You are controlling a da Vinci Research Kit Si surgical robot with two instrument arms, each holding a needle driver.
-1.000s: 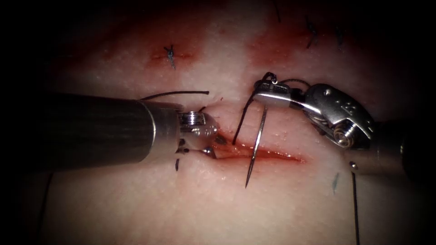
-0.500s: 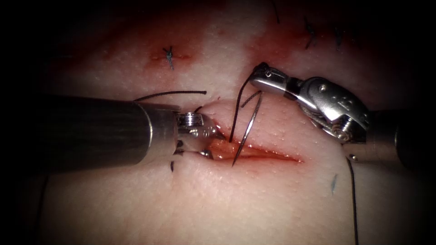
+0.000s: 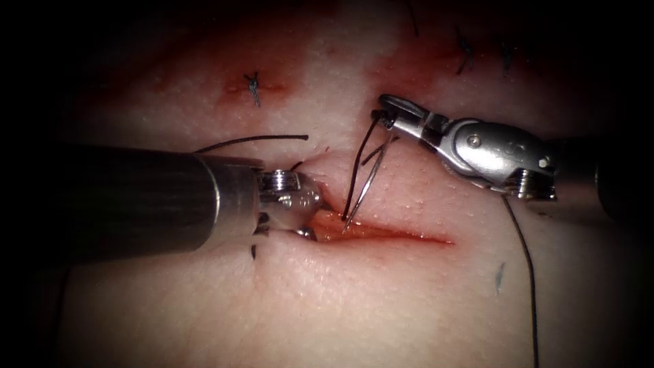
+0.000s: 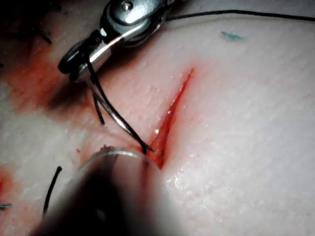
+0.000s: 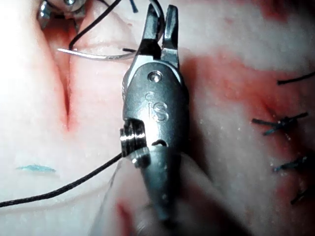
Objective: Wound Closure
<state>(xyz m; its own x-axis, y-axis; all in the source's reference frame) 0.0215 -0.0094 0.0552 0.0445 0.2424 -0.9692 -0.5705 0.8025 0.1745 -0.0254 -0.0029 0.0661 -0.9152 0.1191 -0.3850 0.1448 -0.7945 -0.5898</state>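
Landmark: the cut (image 3: pixel 388 234), a red slit running across the tissue (image 3: pixel 381 307). Right tool (image 3: pixel 387 108) sits above the cut on its far side, jaws parted, the needle's blunt end at the lower jaw, where the thread (image 3: pixel 357 178) joins it. From the jaws the needle hangs down toward the cut, its tip at the near lip of the cut's left end, touching or just entering the wet red edge; whether it has pierced the tissue cannot be told. The right wrist view shows the needle (image 5: pixel 93 54) lying crosswise from the jaw tips toward the cut (image 5: pixel 66 105). A dark thread strand runs beside the needle from the same jaws down to the cut; a further length of thread trails from under the right tool's wrist away past the cut's right end. Left tool (image 3: pixel 315 208) lies at the cut's left end, tip pressed against the tissue there just beside the needle tip; its jaw state cannot be told. Tied stitches (image 3: pixel 253 85) lie well above the cut, with red fluid (image 3: pixel 409 68) staining the tissue around them.
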